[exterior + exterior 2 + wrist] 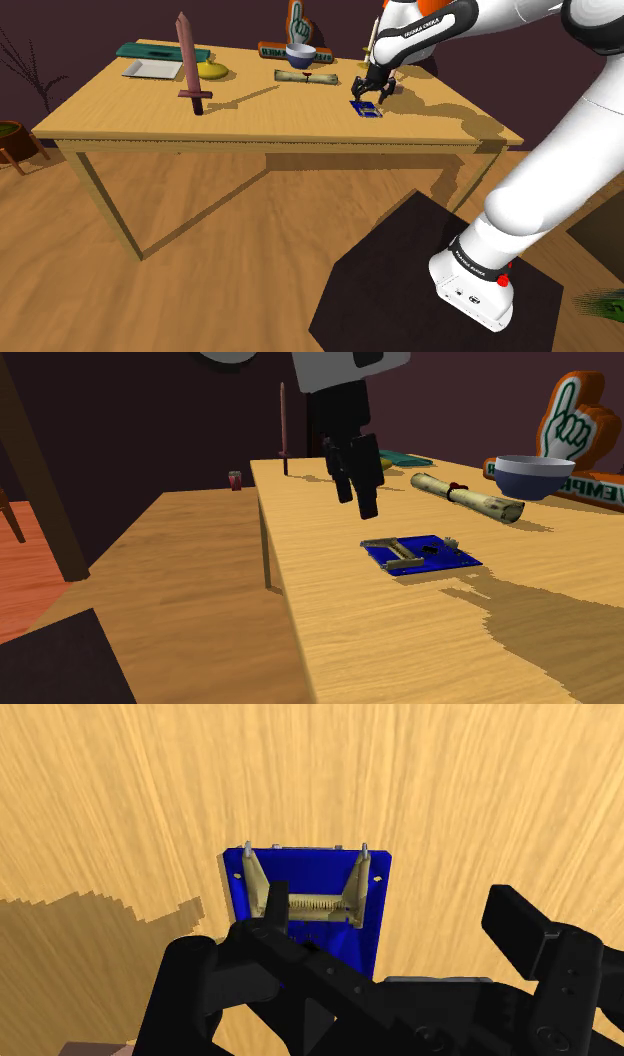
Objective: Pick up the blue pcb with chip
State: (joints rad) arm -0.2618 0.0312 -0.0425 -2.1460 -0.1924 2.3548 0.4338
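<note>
Gripper hovering above table, fingers standing wide apart, gripping nothing. Blue PCB lying flat on tabletop, toward shoulder view's right, just under gripper. In wrist view, PCB showing beyond fingers, one finger partly covering it, beige connector facing up. In second exterior view, gripper hanging clear of PCB; scroll and bowl sitting behind it.

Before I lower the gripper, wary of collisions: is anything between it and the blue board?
Nothing visible. The open gripper hangs above the blue board, only air between; the scroll lies apart.
</note>
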